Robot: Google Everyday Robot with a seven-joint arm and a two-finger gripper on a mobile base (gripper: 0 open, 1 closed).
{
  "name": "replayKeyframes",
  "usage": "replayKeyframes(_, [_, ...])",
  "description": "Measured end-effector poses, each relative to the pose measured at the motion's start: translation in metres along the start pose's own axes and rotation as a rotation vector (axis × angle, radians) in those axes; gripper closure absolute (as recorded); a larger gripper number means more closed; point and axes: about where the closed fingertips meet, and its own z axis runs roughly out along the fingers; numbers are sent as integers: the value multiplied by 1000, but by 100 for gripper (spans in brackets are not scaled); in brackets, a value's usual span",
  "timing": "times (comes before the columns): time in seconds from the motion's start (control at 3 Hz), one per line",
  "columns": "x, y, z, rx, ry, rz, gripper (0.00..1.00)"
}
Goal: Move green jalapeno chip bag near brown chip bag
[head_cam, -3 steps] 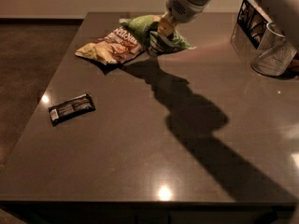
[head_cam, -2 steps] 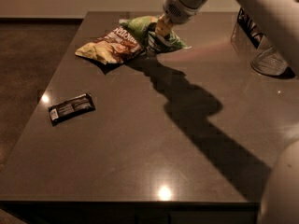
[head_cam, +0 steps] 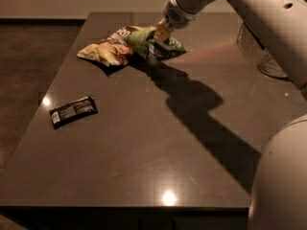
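Dark glossy table filling most of the frame, with dim floor at the left; green jalapeno chip bag lying crumpled at upper centre, its left end touching the brown chip bag, which sits just beside it toward the upper left; gripper set down on the top of the green bag, reaching in from the white arm at upper right; whether it clamps the bag or merely rests on it cannot be told; small black wrapped bar lying well apart at left; arm's shadow crossing the table centre.
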Motion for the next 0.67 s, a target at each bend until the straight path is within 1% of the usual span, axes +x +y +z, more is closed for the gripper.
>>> replayKeyframes(0.33, [0, 1, 3, -4, 2, -1, 5])
replayKeyframes(0.67, [0, 2, 4, -6, 3, -2, 0])
